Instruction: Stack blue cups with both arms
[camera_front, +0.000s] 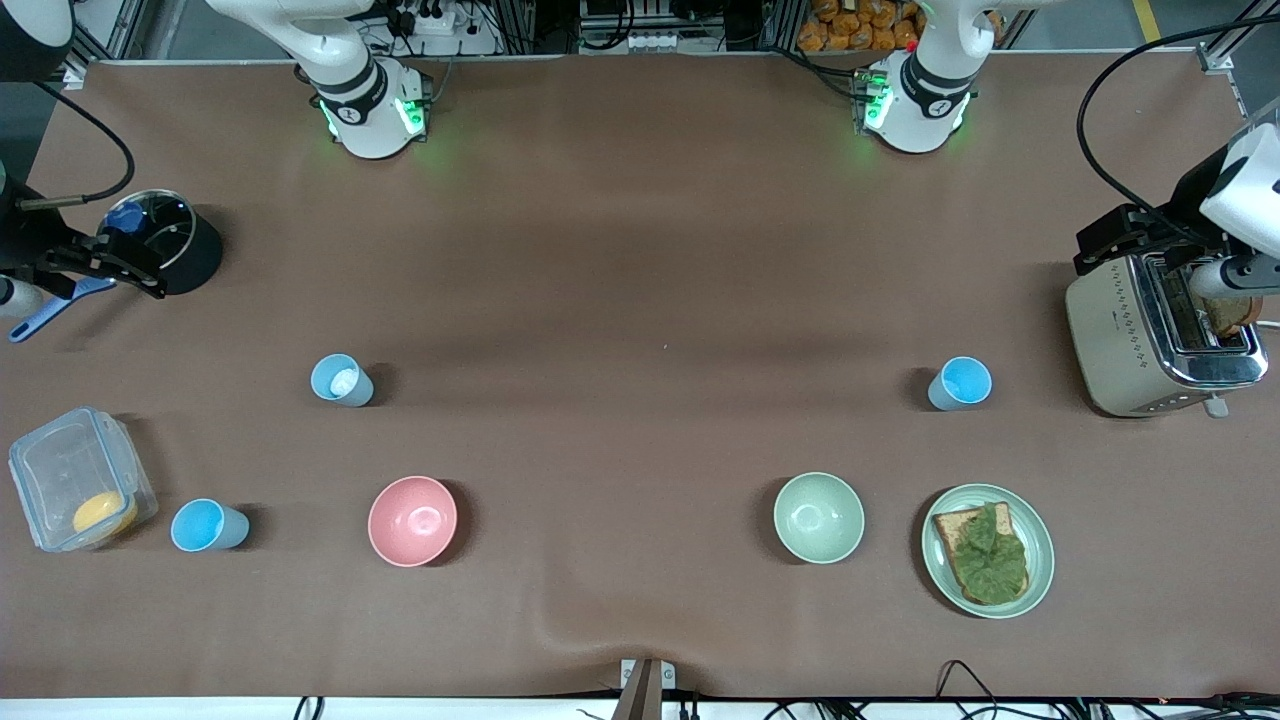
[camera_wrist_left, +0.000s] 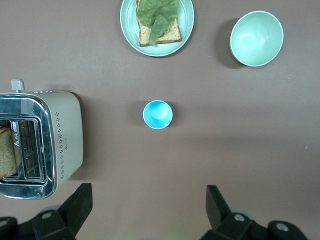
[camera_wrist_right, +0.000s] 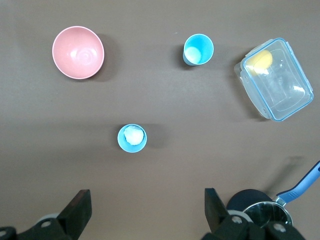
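- Left gripper (camera_wrist_left: 147, 210) hangs released, fingers wide, over bare table just beside the toaster (camera_front: 1160, 335); its arm runs off the front view's edge.
- Sky-blue cup (camera_front: 960, 384) stands upright near the toaster.
- Right gripper (camera_wrist_right: 145, 212), released, waits near the saucepan, away from the paler cup (camera_front: 341, 380).
- Third blue cup (camera_front: 207, 526) stands well apart.

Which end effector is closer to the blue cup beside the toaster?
Left. The left end effector hangs open to one side of that blue cup, near the toaster. The right end effector, also open, is over the right arm's end of the table.
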